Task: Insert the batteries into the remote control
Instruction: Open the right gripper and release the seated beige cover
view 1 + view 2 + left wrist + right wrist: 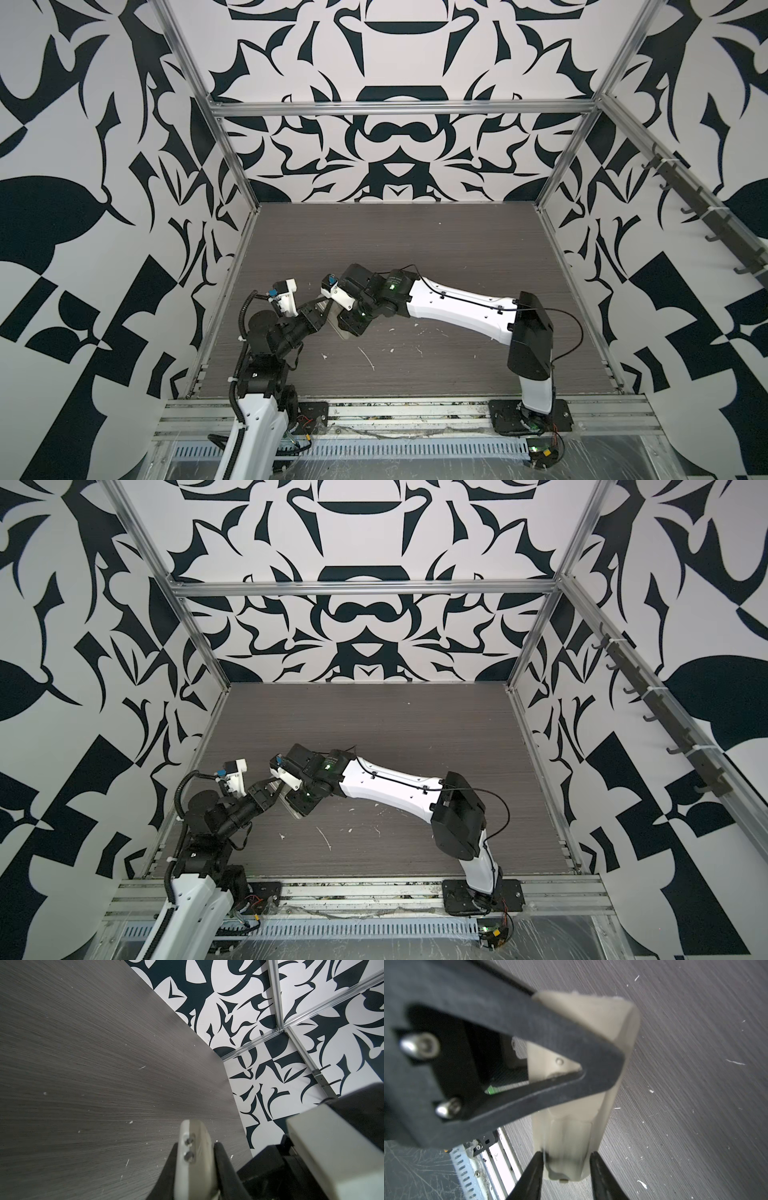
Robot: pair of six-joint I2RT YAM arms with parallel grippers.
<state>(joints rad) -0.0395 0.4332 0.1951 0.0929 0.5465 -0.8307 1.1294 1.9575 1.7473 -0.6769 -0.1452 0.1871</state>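
Left end effector [196, 1148] clenching smooth white remote control [195, 1132] (rounded slab), right end effector [566, 1155] astride, grip unclear.

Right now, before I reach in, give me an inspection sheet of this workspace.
Surface: grey wood-grain tabletop.
Job's things: remote control between both grippers; batteries not clearly seen.
Clutter: white scraps on the tabletop.
Grippers: left gripper shut on the remote control; right gripper with jaws flanking its other end, grip unclear.
Cables: black cable along the right arm.
Surroundings: patterned walls, aluminium frame, hook rail.
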